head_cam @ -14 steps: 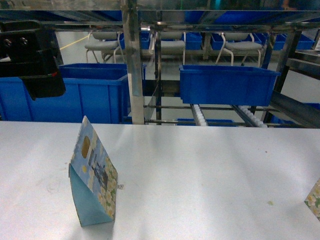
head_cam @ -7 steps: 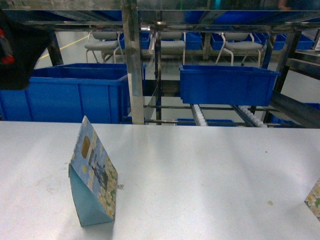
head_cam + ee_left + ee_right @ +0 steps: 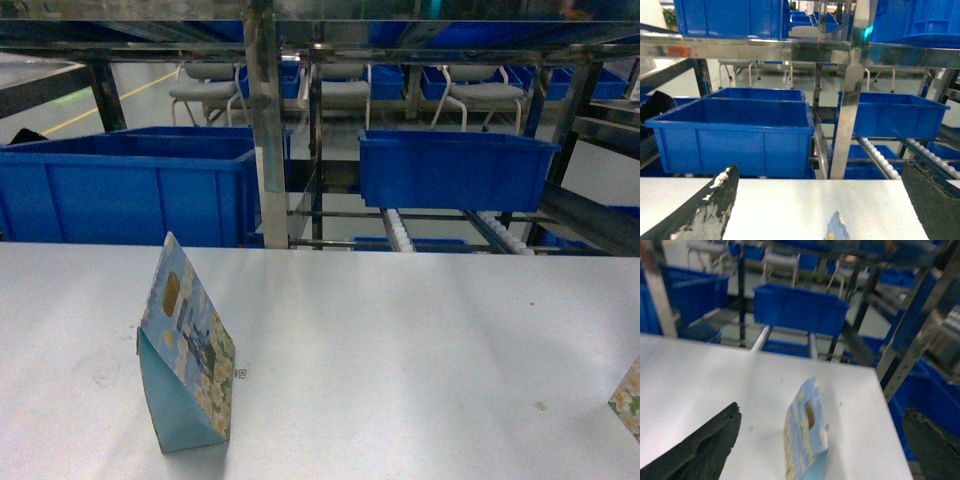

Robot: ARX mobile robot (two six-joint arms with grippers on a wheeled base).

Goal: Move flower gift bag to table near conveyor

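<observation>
The flower gift bag [image 3: 185, 355] stands upright on the worktop [image 3: 400, 340] near its front-left corner, well back from the far edge where the conveyor [image 3: 440, 228] begins. A second patterned bag [image 3: 806, 432] stands close to the worktop's right edge.

The left gripper [image 3: 820, 210] is released, fingers spread wide, held back short of the standing bag, whose top edge shows just between them. The right gripper [image 3: 820, 445] is likewise open, held back from the right-hand bag.

To do the step well, I judge each gripper should come down centred on the bag's top fold, near the handle cut-out, and close gently: thin paper creases easily and tips if nudged sideways.

No brand or lettering is legible; the tiny dark square mark [image 3: 240, 373] beside the left bag may be a code tag, too small to read.
</observation>
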